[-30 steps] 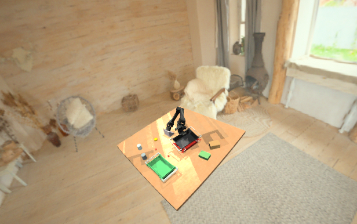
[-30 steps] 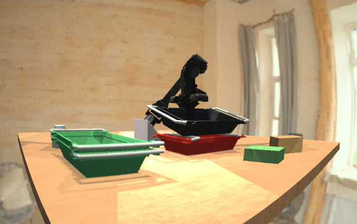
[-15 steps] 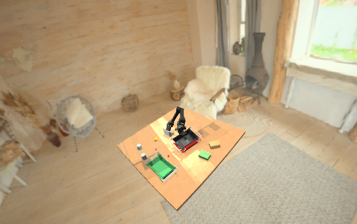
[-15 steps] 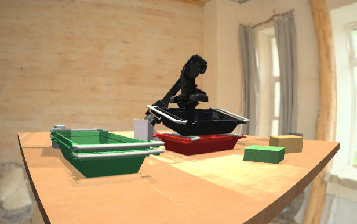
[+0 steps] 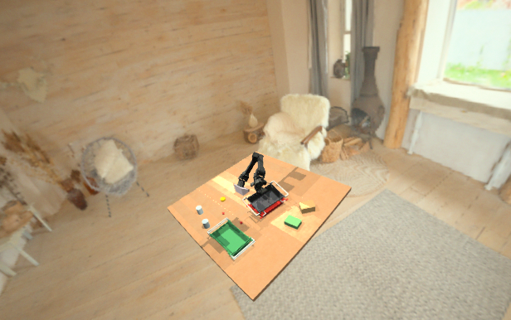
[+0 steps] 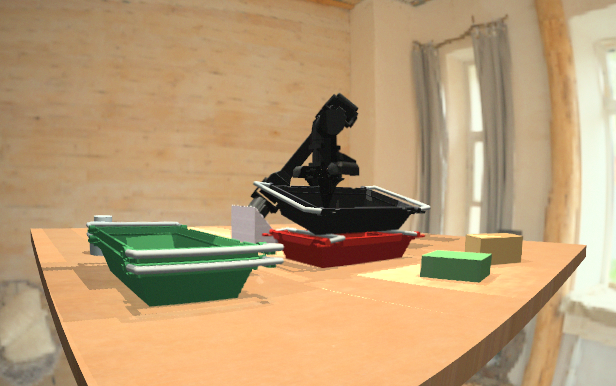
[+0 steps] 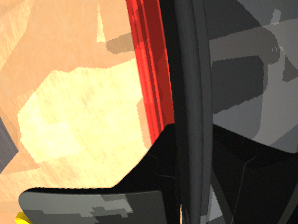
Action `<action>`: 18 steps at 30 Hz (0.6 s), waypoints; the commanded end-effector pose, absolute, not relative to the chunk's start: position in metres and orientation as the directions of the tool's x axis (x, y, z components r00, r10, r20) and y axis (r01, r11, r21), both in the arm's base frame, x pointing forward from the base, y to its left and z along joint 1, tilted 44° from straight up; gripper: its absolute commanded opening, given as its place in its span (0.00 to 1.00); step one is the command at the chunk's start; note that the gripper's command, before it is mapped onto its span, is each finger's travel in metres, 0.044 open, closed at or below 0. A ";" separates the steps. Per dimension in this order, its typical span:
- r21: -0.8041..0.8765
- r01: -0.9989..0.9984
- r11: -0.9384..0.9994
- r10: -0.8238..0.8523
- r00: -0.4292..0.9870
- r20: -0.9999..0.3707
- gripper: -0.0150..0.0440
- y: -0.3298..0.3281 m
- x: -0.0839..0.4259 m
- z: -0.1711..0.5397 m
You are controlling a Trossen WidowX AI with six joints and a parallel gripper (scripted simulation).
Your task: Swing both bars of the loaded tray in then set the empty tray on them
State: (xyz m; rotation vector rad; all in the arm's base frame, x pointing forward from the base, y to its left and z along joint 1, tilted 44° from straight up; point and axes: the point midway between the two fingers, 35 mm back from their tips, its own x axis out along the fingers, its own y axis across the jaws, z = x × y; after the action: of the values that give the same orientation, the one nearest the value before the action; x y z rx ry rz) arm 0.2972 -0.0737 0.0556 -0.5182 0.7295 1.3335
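Note:
The red loaded tray (image 5: 274, 208) (image 6: 355, 251) (image 7: 152, 75) stands on the table. Its two wire bars show in the exterior view, a left bar (image 6: 336, 239) and a right bar (image 6: 407, 233), both lying in across its top. The empty black tray (image 5: 265, 200) (image 6: 360, 220) (image 7: 240, 82) is directly above it, roughly level, its own bars swung out. Its underside is at or just above the red tray's bars; contact cannot be told. My gripper (image 5: 260, 191) (image 6: 327, 194) (image 7: 185, 129) is shut on the black tray's long rim at the arm side. The load is hidden beneath the black tray.
Green trays (image 5: 231, 238) (image 6: 195, 287) stand stacked at the left front. A green block (image 5: 293, 222) (image 6: 455, 266) and a tan block (image 5: 307, 207) (image 6: 494, 248) lie right. A pale angled block (image 5: 240, 189) (image 6: 246, 223) is beside the arm. Two grey cylinders and small yellow and red items lie left.

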 end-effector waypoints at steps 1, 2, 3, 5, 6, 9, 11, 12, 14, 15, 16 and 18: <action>0.069 -0.982 0.177 0.679 0.071 -0.731 0.25 -0.073 0.297 0.055; 0.070 -0.982 0.175 0.679 0.069 -0.731 0.25 -0.072 0.297 0.055; 0.071 -0.982 0.173 0.679 0.067 -0.731 0.25 -0.070 0.296 0.054; 0.073 -0.983 0.167 0.681 0.061 -0.730 0.25 -0.066 0.295 0.053; 0.075 -0.984 0.164 0.682 0.058 -0.729 0.25 -0.064 0.295 0.052; 0.079 -0.985 0.156 0.683 0.050 -0.728 0.25 -0.059 0.293 0.051; 0.079 -0.985 0.154 0.684 0.048 -0.728 0.25 -0.058 0.292 0.050; 0.079 -0.985 0.154 0.684 0.048 -0.728 0.25 -0.058 0.292 0.050; 0.079 -0.985 0.154 0.684 0.048 -0.728 0.25 -0.058 0.292 0.050; 0.079 -0.985 0.154 0.684 0.048 -0.728 0.25 -0.058 0.292 0.050; 0.079 -0.985 0.154 0.684 0.048 -0.728 0.25 -0.058 0.292 0.050; 0.079 -0.985 0.154 0.684 0.048 -0.728 0.25 -0.058 0.292 0.050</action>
State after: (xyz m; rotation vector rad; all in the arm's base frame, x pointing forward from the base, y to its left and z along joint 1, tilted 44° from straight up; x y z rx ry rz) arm 0.2955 -0.0677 0.0526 -0.5189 0.7287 1.3279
